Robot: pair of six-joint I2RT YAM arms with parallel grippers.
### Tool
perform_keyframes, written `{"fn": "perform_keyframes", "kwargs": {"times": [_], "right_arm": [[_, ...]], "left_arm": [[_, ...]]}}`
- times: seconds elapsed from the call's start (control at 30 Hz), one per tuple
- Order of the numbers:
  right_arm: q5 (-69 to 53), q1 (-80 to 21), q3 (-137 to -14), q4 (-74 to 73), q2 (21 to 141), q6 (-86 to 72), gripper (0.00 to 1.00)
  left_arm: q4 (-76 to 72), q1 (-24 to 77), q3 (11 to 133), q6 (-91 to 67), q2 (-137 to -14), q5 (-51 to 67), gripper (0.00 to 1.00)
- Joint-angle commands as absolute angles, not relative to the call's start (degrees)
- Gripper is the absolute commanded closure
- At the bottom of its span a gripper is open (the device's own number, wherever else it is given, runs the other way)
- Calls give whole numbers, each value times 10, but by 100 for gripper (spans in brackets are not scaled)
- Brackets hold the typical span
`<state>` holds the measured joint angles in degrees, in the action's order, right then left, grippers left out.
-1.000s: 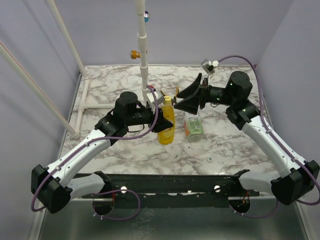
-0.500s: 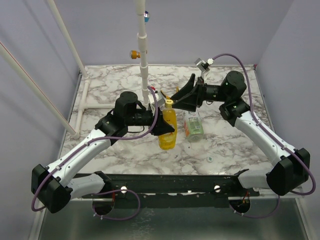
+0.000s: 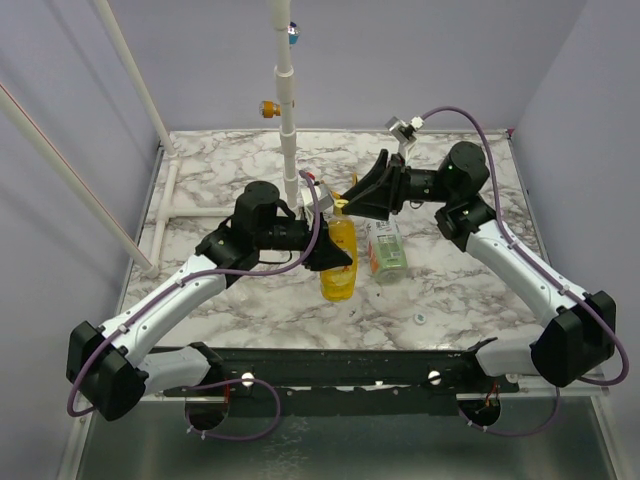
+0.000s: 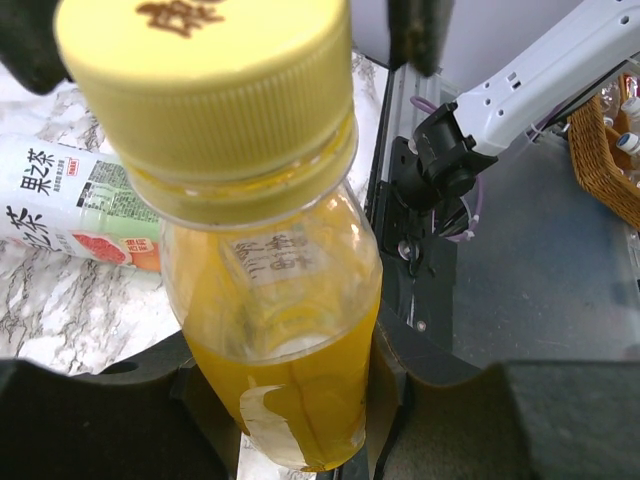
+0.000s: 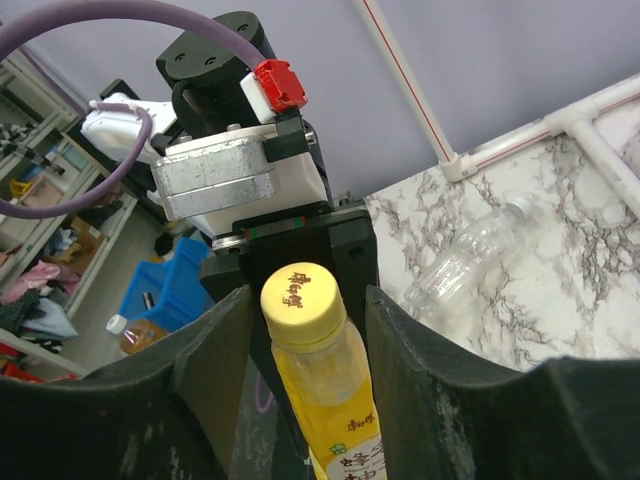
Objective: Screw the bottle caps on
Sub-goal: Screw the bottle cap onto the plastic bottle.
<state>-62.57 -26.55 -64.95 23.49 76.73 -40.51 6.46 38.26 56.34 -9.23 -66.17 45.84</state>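
Note:
My left gripper is shut on the body of the yellow bottle, holding it upright near the table's middle; the left wrist view shows its fingers pressing the bottle from both sides. The yellow cap sits on the bottle's neck. My right gripper is open, and its fingers flank the yellow cap with a gap on each side. The clear bottle with the green-and-white label lies on the table beside them. A whitish cap lies near the front right. The blue cap is out of view.
A white pipe post stands behind the bottles, and a pipe rail runs along the left side. A crumpled clear bottle lies on the marble table near the post. The black base rail is in front.
My right gripper has partly closed so that its fingers now sit around the yellow cap. My left arm has shifted the yellow bottle slightly right.

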Motion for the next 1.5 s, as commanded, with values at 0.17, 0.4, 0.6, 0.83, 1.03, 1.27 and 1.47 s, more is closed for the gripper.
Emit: {"fn": "perform_keyframes", "kwargs": {"times": [0.17, 0.4, 0.6, 0.83, 1.03, 1.27, 1.47], "right_arm": [[-629, -274, -652, 225, 768, -390, 59], [-592, -278, -656, 165, 751, -346, 72], [-504, -289, -673, 61, 726, -279, 78], [-359, -318, -696, -48, 711, -226, 79], [-219, -367, -734, -109, 734, -214, 80], [-129, -411, -759, -123, 763, -220, 80], [-72, -441, -787, -139, 787, -220, 80]], "left_arm": [[48, 380, 567, -95, -666, 477, 100], [48, 380, 575, -101, -673, 459, 100], [50, 380, 583, -105, -678, 388, 100], [59, 380, 600, -107, -689, 234, 100], [62, 380, 622, -114, -707, 104, 100], [70, 382, 647, -129, -734, 27, 100], [74, 386, 656, -127, -746, -11, 100]]}}
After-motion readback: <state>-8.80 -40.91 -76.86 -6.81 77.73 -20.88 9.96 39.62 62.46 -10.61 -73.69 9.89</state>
